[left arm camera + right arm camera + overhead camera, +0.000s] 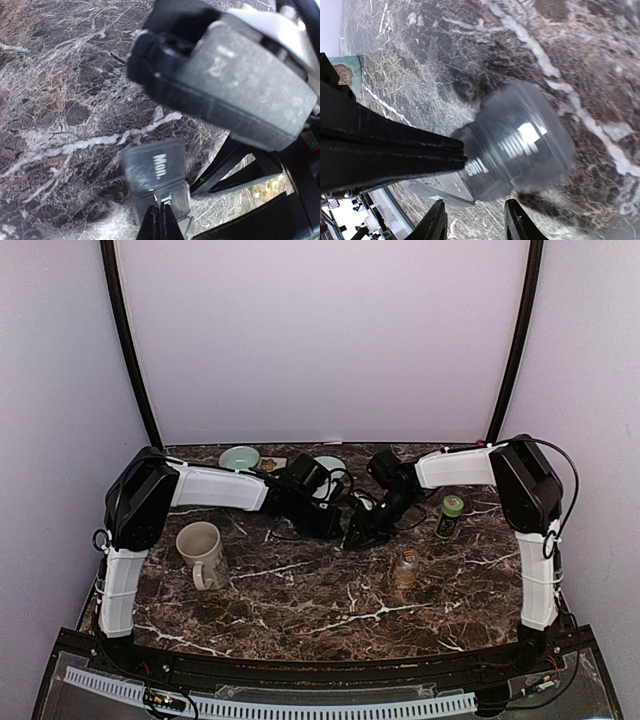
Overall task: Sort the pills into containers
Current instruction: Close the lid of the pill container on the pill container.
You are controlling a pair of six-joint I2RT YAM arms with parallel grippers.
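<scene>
clear orange-capped bottle (405,568): near right of worktop, capped.
translucent grey weekly pill organiser (155,170): worktop centre, lids blurred.
left gripper (160,217): fingers together, clamped on organiser edge.
right gripper (475,212): fingers apart above organiser, holding nothing.
green plastic bottle (450,516): right side, capped.
pale green bowls (240,451): far edge.
progress: no pill seen in compartments; sorting probably barely started.

Top cam: high behind both arm bases (118,615), facing down over the whole marble table (300,610). 2 wrist cams: very close, angled down, both sharing the clear pill organizer (152,167).
</scene>
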